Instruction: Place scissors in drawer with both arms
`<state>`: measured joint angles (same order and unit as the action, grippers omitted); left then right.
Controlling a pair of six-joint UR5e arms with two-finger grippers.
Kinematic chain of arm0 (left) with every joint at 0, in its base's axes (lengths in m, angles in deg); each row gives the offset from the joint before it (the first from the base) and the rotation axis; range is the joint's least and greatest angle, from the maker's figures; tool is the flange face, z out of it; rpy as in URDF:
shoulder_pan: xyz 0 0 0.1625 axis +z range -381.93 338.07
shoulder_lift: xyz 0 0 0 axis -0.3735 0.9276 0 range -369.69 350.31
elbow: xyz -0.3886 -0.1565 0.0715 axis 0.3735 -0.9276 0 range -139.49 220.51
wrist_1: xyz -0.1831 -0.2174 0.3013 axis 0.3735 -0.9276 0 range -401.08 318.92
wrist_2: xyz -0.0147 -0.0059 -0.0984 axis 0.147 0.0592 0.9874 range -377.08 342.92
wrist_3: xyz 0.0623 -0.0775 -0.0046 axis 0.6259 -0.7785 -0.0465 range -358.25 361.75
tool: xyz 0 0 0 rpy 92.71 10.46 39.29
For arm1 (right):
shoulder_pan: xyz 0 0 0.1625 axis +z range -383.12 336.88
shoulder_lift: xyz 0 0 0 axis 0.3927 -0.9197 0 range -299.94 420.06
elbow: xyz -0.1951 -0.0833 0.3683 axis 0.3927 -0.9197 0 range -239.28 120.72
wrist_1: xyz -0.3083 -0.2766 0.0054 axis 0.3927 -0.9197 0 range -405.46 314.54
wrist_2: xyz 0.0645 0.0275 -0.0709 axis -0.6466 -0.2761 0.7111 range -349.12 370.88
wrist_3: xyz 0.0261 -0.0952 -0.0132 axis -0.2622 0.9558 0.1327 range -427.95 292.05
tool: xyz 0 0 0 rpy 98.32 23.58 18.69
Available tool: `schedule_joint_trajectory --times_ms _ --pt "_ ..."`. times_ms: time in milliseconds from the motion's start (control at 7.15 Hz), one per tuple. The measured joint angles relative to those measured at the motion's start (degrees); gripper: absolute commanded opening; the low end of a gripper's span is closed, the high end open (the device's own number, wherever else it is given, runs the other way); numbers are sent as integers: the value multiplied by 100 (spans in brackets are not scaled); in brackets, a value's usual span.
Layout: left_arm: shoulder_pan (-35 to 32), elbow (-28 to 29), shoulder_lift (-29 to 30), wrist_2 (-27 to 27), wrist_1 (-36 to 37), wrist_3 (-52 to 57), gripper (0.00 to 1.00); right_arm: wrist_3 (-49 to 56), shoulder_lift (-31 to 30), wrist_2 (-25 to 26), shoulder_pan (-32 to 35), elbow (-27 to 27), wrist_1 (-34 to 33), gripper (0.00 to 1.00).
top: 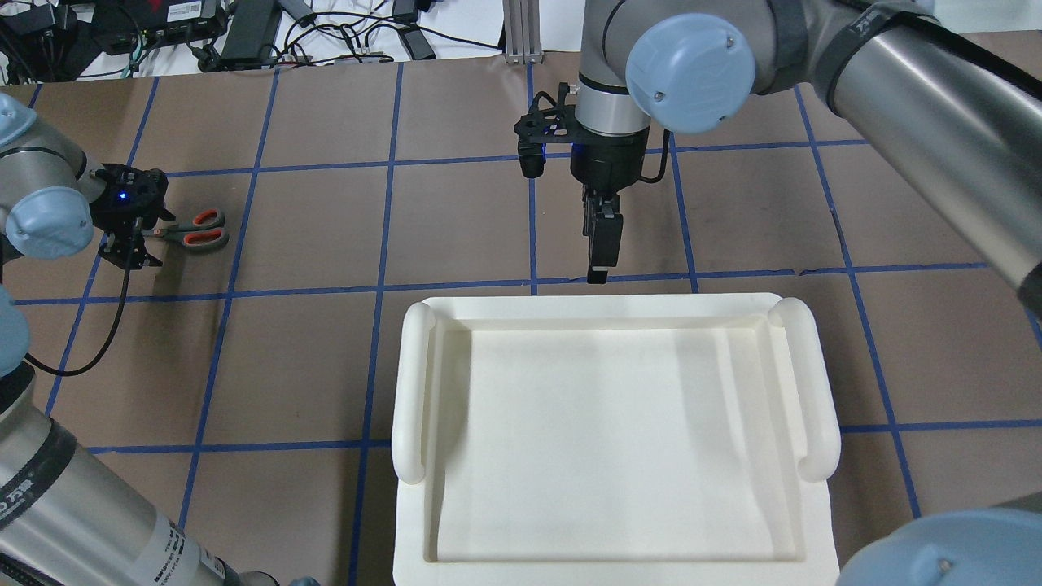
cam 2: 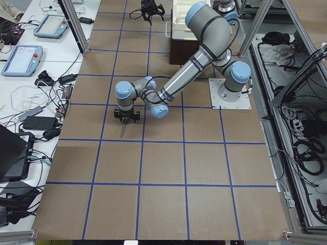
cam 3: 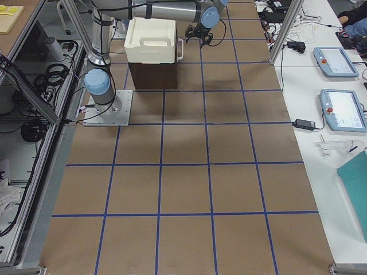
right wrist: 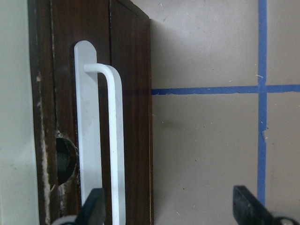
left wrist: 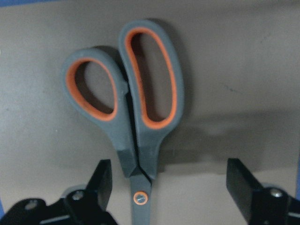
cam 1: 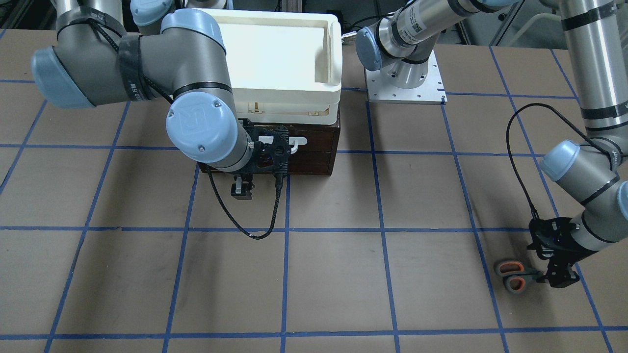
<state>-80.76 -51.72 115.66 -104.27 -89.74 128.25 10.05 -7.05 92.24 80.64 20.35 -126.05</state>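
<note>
Scissors lie flat on the bench beneath the left end effector, its released jaws straddling them across their long axis. The right end effector, also released, faces the drawer.

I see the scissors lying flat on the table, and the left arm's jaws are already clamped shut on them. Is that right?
Not quite. The scissors do lie flat on the table, but the left arm's jaws are open, not clamped. One stands on each side of the blades near the pivot, with bare table showing between each and the scissors. The left wrist view shows this.
</note>
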Motion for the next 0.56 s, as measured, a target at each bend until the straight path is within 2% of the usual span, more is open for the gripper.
schedule_joint_trajectory --times_ms 280,420,559 --pt "-6 93 103 181 -46 123 87 199 173 37 68 -23 51 91" --pt "-6 113 136 214 -46 136 79 199 245 54 107 -21 133 91" --pt "-5 131 161 230 -40 138 64 168 297 68 128 -20 277 91"
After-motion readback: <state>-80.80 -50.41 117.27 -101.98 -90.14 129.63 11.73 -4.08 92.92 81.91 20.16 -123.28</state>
